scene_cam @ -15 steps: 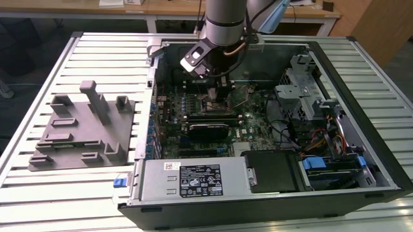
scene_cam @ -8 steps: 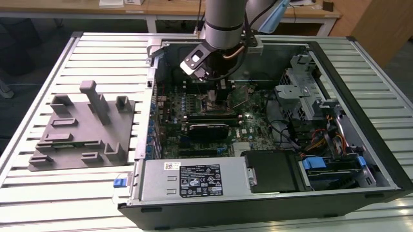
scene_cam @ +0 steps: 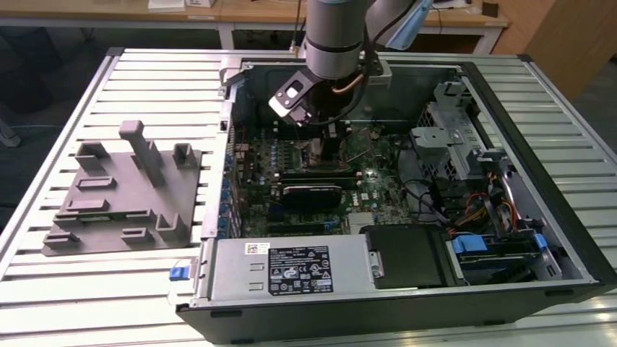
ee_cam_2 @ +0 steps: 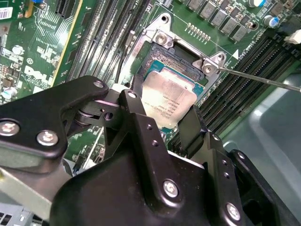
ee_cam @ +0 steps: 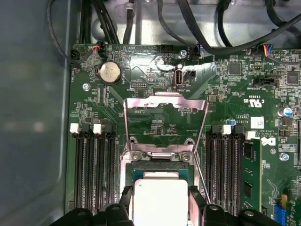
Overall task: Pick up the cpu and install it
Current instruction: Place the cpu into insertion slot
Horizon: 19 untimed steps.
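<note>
The cpu (ee_cam_2: 170,100) is a silvery square chip held between my gripper's black fingers (ee_cam_2: 192,123). It sits level in or just over the open black socket (ee_cam_2: 165,59) on the green motherboard. My gripper (ee_cam_2: 164,113) is shut on the cpu, one finger against each of two opposite edges. In the first wrist view the cpu (ee_cam: 160,200) lies between the fingertips of my gripper (ee_cam: 161,203), and the socket's metal load plate (ee_cam: 164,104) stands flipped open beyond it. In the exterior view my gripper (scene_cam: 321,134) reaches down into the open computer case (scene_cam: 568,238) over the board's middle.
RAM slots flank the socket, and a RAM stick (ee_cam: 247,175) stands in one. The thin socket lever (ee_cam_2: 263,80) sticks out sideways. Cables (ee_cam: 221,28) run along the case wall. A power supply (scene_cam: 289,267), a drive cage (scene_cam: 453,137) and a grey fixture (scene_cam: 121,195) show in the exterior view.
</note>
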Each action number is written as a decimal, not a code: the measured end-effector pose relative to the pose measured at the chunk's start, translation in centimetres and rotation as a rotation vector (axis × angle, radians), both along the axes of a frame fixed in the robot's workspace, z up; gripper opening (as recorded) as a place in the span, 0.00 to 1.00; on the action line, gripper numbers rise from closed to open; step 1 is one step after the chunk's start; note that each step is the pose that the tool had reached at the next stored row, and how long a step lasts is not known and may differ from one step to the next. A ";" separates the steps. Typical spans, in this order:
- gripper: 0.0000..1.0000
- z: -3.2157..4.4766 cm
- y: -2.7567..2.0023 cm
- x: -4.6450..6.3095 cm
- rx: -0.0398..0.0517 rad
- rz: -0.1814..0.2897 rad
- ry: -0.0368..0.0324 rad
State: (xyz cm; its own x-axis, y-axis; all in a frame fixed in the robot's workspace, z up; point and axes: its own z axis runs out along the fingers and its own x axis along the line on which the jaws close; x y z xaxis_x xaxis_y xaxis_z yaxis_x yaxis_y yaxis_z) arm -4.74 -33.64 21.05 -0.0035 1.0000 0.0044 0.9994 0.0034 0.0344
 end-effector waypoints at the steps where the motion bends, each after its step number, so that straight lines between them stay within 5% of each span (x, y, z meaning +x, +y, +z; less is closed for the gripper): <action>1: 0.54 -0.11 -0.01 0.0 0.0000 0.000 0.0000; 19: 0.54 -1.76 -0.03 -0.2 -0.0001 -0.011 0.0000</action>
State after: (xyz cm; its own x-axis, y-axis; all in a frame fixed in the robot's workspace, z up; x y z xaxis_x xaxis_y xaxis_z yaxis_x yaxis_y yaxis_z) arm -4.97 -33.67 19.30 0.0078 1.0000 0.0044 0.9994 -0.0079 0.0344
